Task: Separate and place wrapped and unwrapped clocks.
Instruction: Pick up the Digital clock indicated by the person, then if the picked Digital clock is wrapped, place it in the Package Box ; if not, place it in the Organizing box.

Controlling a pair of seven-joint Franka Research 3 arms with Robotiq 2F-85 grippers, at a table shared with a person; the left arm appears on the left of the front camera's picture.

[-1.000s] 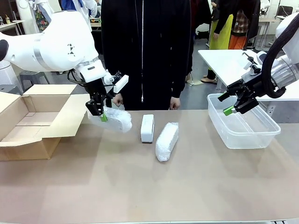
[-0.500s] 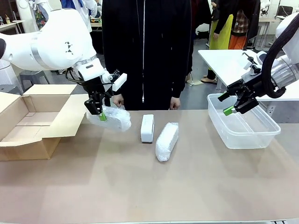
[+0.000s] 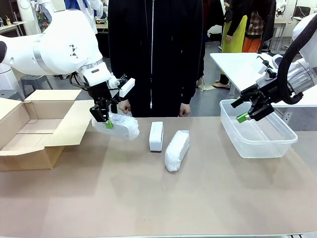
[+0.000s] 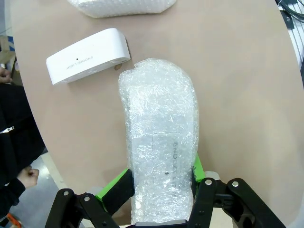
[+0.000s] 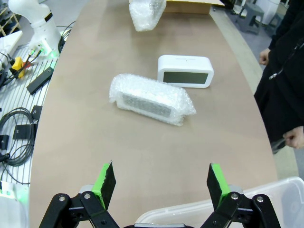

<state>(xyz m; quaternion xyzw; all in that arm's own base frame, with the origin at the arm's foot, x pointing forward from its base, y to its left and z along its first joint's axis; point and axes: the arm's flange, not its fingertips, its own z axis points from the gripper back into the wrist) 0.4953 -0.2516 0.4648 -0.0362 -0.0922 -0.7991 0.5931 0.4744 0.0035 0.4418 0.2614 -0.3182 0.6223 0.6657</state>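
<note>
My left gripper (image 3: pixel 106 120) is shut on one bubble-wrapped clock (image 3: pixel 120 126), held well above the table beside the cardboard box's flap. In the left wrist view the wrapped clock (image 4: pixel 160 142) sits between my green pads (image 4: pixel 114 187). The bare white unwrapped clock (image 3: pixel 156 136) stands at the table's middle, with a second wrapped clock (image 3: pixel 177 149) lying right of it. Both also appear in the right wrist view: unwrapped clock (image 5: pixel 185 71), wrapped clock (image 5: pixel 151 99). My right gripper (image 3: pixel 246 111) hangs open over the clear plastic bin (image 3: pixel 285 144), holding nothing.
An open cardboard box (image 3: pixel 29 131) lies at the table's left. A person in black stands at the far edge, hands (image 3: pixel 185 109) low by the table. Cables (image 5: pixel 19 123) lie off the table's side in the right wrist view.
The left arm has stayed still with the wrapped clock. The right arm has not moved.
</note>
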